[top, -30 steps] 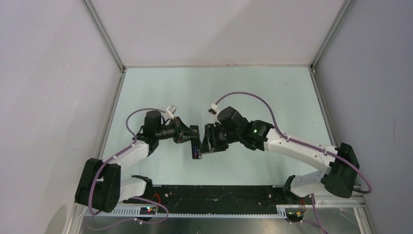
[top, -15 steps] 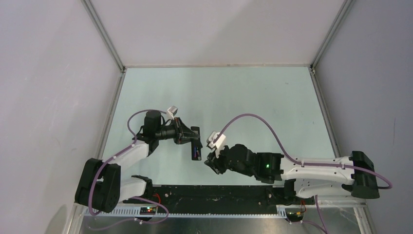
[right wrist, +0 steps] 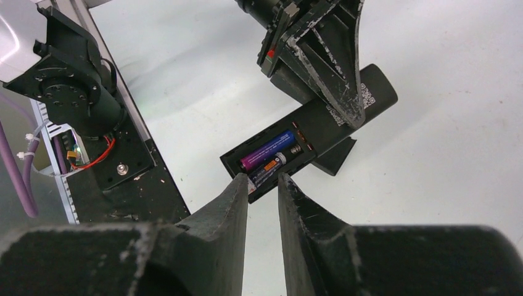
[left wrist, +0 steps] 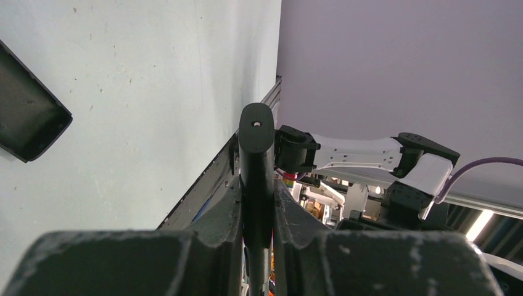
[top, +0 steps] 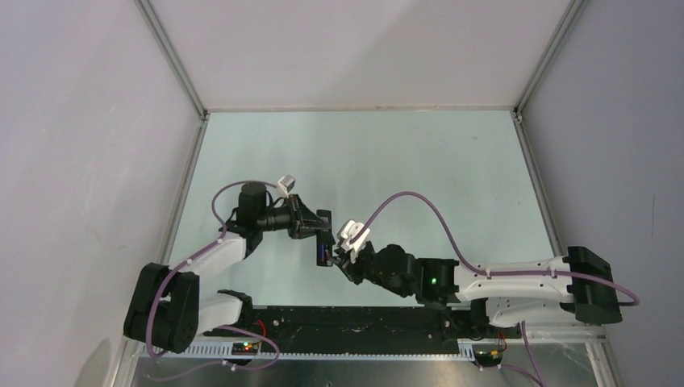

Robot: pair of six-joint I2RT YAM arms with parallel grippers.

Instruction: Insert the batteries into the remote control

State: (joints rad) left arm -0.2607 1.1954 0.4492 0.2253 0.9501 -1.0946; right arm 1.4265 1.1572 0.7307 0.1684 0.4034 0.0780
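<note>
Seen from above, we find the left gripper [top: 323, 230] just left of the middle of the table [top: 419, 161], clamped tight on the remote control [top: 324, 242], which it holds above the surface near the middle of the near edge. In the left wrist view, the remote control [left wrist: 256, 142] stands edge-on between the 2 fingers [left wrist: 225, 213], and a loose black cover plate [left wrist: 28, 114] lies flat on the table at the far left. In the right wrist view, the remote control [right wrist: 317, 123] has its battery recess turned towards the camera, with 2 cells side by side inside: the blue-purple battery [right wrist: 268, 151] and, beside it, the dark battery [right wrist: 275, 165]. To the right, the right gripper [right wrist: 263, 182] sits at the recess's near end, its jaws parted by a narrow gap and holding nothing; we cannot tell whether its tips touch the dark battery.
</note>
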